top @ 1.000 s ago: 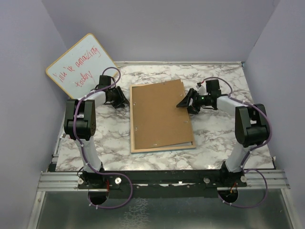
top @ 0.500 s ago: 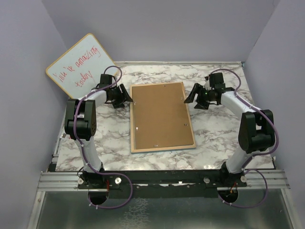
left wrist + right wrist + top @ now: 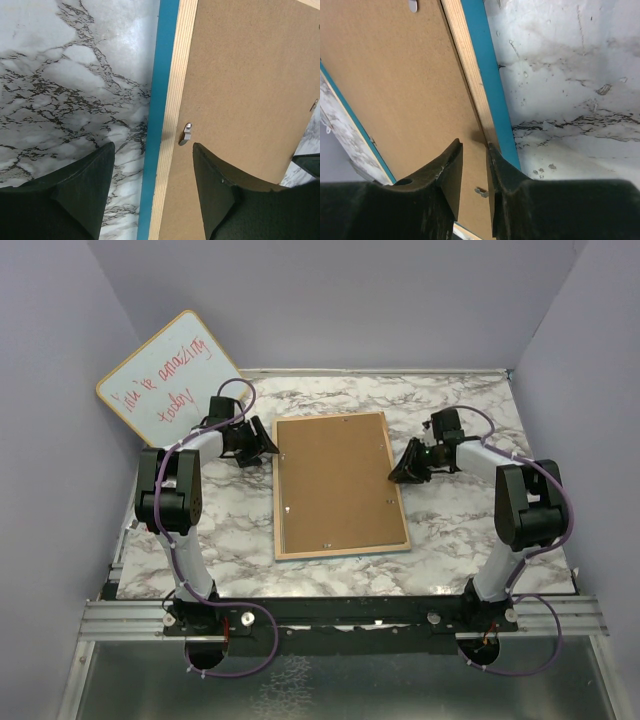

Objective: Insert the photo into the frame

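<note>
The frame (image 3: 277, 490) lies face down in the middle of the marble table, pale wood back up, with its blue edge showing in the left wrist view (image 3: 160, 75) and the right wrist view (image 3: 485, 65). The brown backing board (image 3: 335, 485) lies flat inside it. The photo is hidden. My left gripper (image 3: 262, 445) is open and its jaws straddle the frame's left rim (image 3: 153, 147) near a metal turn clip (image 3: 186, 134). My right gripper (image 3: 398, 468) is at the frame's right rim, its jaws a narrow gap apart (image 3: 474, 145) over the board's edge, holding nothing.
A round-cornered whiteboard (image 3: 165, 375) with red handwriting leans against the back left wall. Purple walls close in the table on three sides. Another turn clip (image 3: 481, 191) shows on the board by the right fingers.
The backing board, tilted up at its right side a second ago, now lies flat in the frame. My right gripper let it go, rose away, then came back to the right rim.
</note>
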